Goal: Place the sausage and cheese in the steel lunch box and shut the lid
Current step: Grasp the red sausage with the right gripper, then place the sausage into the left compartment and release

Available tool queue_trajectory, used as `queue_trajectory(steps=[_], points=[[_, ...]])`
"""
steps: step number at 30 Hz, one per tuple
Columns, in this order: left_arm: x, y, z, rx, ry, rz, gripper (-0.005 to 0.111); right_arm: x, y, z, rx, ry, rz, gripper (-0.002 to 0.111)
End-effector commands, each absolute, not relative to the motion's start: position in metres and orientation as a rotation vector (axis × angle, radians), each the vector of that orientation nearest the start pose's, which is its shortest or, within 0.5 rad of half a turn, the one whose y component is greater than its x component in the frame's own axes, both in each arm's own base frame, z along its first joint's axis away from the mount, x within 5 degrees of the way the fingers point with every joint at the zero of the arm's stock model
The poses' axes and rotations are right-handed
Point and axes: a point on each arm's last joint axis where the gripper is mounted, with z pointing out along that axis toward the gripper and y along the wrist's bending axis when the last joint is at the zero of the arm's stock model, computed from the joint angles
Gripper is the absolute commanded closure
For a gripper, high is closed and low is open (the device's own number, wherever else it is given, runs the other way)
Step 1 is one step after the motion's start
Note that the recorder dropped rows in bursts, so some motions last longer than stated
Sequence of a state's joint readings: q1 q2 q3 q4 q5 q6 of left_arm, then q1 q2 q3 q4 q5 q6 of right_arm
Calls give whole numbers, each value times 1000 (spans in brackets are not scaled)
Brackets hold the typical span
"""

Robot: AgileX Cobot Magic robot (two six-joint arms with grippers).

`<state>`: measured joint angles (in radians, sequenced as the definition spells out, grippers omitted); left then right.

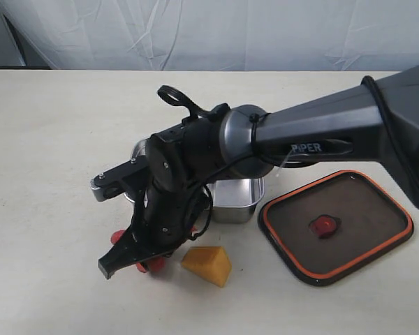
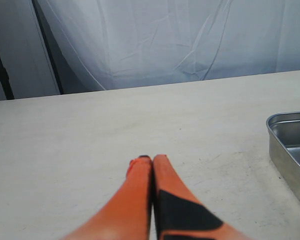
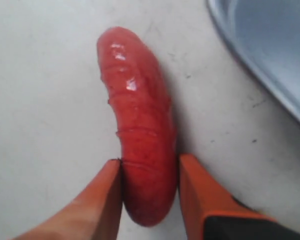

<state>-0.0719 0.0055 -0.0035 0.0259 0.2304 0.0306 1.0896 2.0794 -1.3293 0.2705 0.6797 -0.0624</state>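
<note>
Over the sausage (image 3: 145, 130), the right arm (image 1: 349, 118) bears white lettering (image 1: 320, 147) "PIPER".

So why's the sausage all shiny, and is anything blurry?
Right wrist view: white light spots gleam on the glossy sausage, and the box behind is blurry. Left wrist view: the left pincer looks soft up close. Exterior view: sharp, with a soft shadow under the arm.

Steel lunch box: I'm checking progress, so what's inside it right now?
The steel lunch box shows a bare corner; the right arm covers the rest. The sausage is outside in the right gripper, and the cheese lies on the table.
</note>
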Motion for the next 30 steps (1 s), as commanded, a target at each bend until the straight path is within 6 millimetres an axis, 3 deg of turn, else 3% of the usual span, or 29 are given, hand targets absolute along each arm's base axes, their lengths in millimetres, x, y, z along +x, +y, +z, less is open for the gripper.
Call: queue_trajectory(steps=[1, 7, 13, 23, 27, 30], points=[[56, -3, 193, 106, 1704, -5, 107, 159, 372, 154, -1440, 2569, 489, 109], [56, -3, 193, 106, 1704, -5, 107, 156, 372, 196, -1402, 2424, 567, 109], [56, -3, 193, 106, 1704, -5, 107, 181, 354, 224, -1280, 2339, 457, 109], [56, -3, 193, 106, 1704, -5, 107, 235, 325, 215, -1094, 2415, 350, 109], [56, -3, 193, 106, 1704, -5, 107, 245, 317, 210, -1063, 2451, 325, 108], [56, -3, 193, 106, 1704, -5, 107, 247, 315, 210, -1066, 2451, 319, 92]])
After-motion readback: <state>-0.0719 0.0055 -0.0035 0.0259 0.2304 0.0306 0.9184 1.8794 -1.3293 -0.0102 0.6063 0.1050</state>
